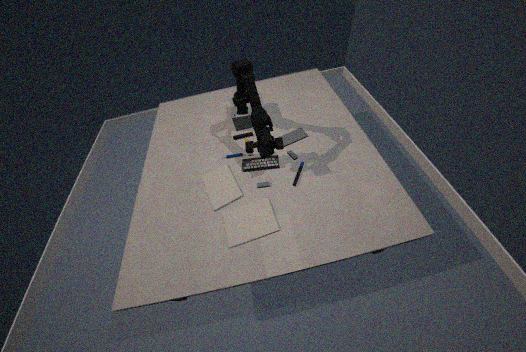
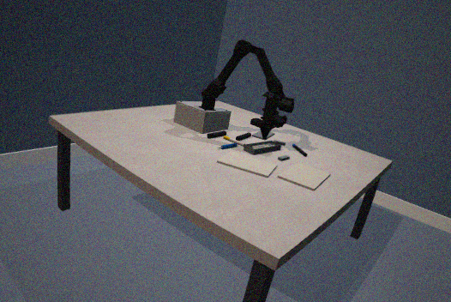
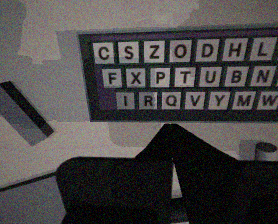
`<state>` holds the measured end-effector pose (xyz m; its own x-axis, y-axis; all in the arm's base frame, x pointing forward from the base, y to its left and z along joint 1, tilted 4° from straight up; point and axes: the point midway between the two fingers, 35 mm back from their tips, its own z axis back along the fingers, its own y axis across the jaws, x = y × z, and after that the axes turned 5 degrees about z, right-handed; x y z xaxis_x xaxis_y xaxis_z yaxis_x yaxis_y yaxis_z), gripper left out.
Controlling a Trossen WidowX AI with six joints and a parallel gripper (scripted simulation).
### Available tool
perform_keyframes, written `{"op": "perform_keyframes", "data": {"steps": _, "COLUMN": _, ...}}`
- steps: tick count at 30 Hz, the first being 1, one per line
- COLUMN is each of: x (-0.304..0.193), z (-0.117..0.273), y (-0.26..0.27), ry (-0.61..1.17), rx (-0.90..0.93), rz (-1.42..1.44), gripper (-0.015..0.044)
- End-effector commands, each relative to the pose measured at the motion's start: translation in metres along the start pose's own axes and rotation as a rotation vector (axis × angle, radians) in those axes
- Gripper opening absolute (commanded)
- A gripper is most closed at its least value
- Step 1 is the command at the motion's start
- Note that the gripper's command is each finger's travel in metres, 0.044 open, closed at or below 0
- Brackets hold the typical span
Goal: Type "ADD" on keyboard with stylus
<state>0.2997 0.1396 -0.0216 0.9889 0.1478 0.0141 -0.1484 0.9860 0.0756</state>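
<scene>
The keyboard [image 1: 260, 163] [image 2: 262, 148] [image 3: 200, 115] lies flat, with white letter keys in three rows. In the wrist view D is in the top row. The A key is outside that view. My gripper [image 1: 266, 155] [image 2: 266, 137] [image 3: 170, 129] is shut, fingertips together with nothing seen between them, just off the keyboard's near edge below Q. A blue pen [image 1: 234, 155] [image 2: 228, 146], a dark pen with a blue end [image 1: 298, 174] [image 2: 300, 150] and a yellow-ended thin rod [image 1: 246, 141] [image 2: 226, 137] lie on the desk; I cannot tell which is the stylus.
Two pale flat boards [image 1: 221, 186] [image 2: 304, 176] lie beyond the keyboard, with a small grey block [image 1: 263, 185] [image 2: 284, 158] nearer it. A grey pad [image 1: 295, 136] and a small dark block [image 1: 292, 155] [image 3: 30, 117] lie to one side. A black bar [image 1: 243, 135] [image 2: 217, 134] lies near the base box [image 2: 216, 122].
</scene>
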Motion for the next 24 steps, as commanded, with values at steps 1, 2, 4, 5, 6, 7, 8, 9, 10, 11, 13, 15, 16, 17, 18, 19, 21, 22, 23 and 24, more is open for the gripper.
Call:
{"op": "perform_keyframes", "data": {"steps": 1, "x": 0.003, "z": 0.021, "y": 0.002, "ry": -0.004, "rx": 0.002, "rz": -0.005, "gripper": 0.0}}
{"op": "perform_keyframes", "data": {"steps": 2, "x": 0.003, "z": 0.037, "y": 0.002, "ry": -0.004, "rx": 0.002, "rz": -0.005, "gripper": 0.0}}
{"op": "perform_keyframes", "data": {"steps": 4, "x": 0.002, "z": 0.057, "y": 0.002, "ry": -0.004, "rx": 0.002, "rz": -0.005, "gripper": 0.0}}
{"op": "perform_keyframes", "data": {"steps": 5, "x": 0.001, "z": 0.06, "y": 0.001, "ry": -0.004, "rx": 0.002, "rz": -0.005, "gripper": 0.0}}
{"op": "perform_keyframes", "data": {"steps": 6, "x": 0.001, "z": 0.06, "y": 0.001, "ry": -0.004, "rx": 0.002, "rz": -0.005, "gripper": 0.0}}
{"op": "perform_keyframes", "data": {"steps": 7, "x": 0.001, "z": 0.06, "y": 0.001, "ry": -0.004, "rx": 0.002, "rz": -0.005, "gripper": 0.0}}
{"op": "perform_keyframes", "data": {"steps": 8, "x": 0.001, "z": 0.06, "y": 0.001, "ry": -0.004, "rx": 0.002, "rz": -0.005, "gripper": 0.0}}
{"op": "perform_keyframes", "data": {"steps": 9, "x": 0.002, "z": 0.059, "y": 0.002, "ry": -0.007, "rx": 0.002, "rz": -0.006, "gripper": 0.0}}
{"op": "perform_keyframes", "data": {"steps": 10, "x": 0.003, "z": 0.055, "y": 0.002, "ry": -0.014, "rx": 0.004, "rz": -0.006, "gripper": 0.0}}
{"op": "perform_keyframes", "data": {"steps": 11, "x": 0.004, "z": 0.054, "y": 0.002, "ry": -0.017, "rx": 0.004, "rz": -0.006, "gripper": 0.0}}
{"op": "perform_keyframes", "data": {"steps": 13, "x": 0.004, "z": 0.054, "y": 0.002, "ry": -0.018, "rx": 0.004, "rz": -0.006, "gripper": 0.0}}
{"op": "perform_keyframes", "data": {"steps": 15, "x": 0.005, "z": 0.057, "y": 0.002, "ry": -0.02, "rx": 0.005, "rz": -0.007, "gripper": 0.0026}}
{"op": "perform_keyframes", "data": {"steps": 16, "x": 0.005, "z": 0.057, "y": 0.002, "ry": -0.02, "rx": 0.005, "rz": -0.007, "gripper": 0.0052}}
{"op": "perform_keyframes", "data": {"steps": 17, "x": 0.004, "z": 0.056, "y": 0.002, "ry": -0.018, "rx": 0.005, "rz": -0.007, "gripper": 0.0079}}
{"op": "perform_keyframes", "data": {"steps": 18, "x": 0.004, "z": 0.056, "y": 0.002, "ry": -0.018, "rx": 0.005, "rz": -0.007, "gripper": 0.0105}}
{"op": "perform_keyframes", "data": {"steps": 19, "x": 0.004, "z": 0.056, "y": 0.002, "ry": -0.018, "rx": 0.005, "rz": -0.007, "gripper": 0.0079}}
{"op": "perform_keyframes", "data": {"steps": 21, "x": 0.004, "z": 0.056, "y": 0.002, "ry": -0.018, "rx": 0.005, "rz": -0.007, "gripper": 0.0026}}
{"op": "perform_keyframes", "data": {"steps": 22, "x": 0.004, "z": 0.056, "y": 0.002, "ry": -0.018, "rx": 0.005, "rz": -0.007, "gripper": 0.0}}
{"op": "perform_keyframes", "data": {"steps": 23, "x": 0.004, "z": 0.056, "y": 0.002, "ry": -0.018, "rx": 0.005, "rz": -0.007, "gripper": 0.0}}
{"op": "perform_keyframes", "data": {"steps": 24, "x": 0.004, "z": 0.056, "y": 0.002, "ry": -0.018, "rx": 0.005, "rz": -0.007, "gripper": 0.0}}
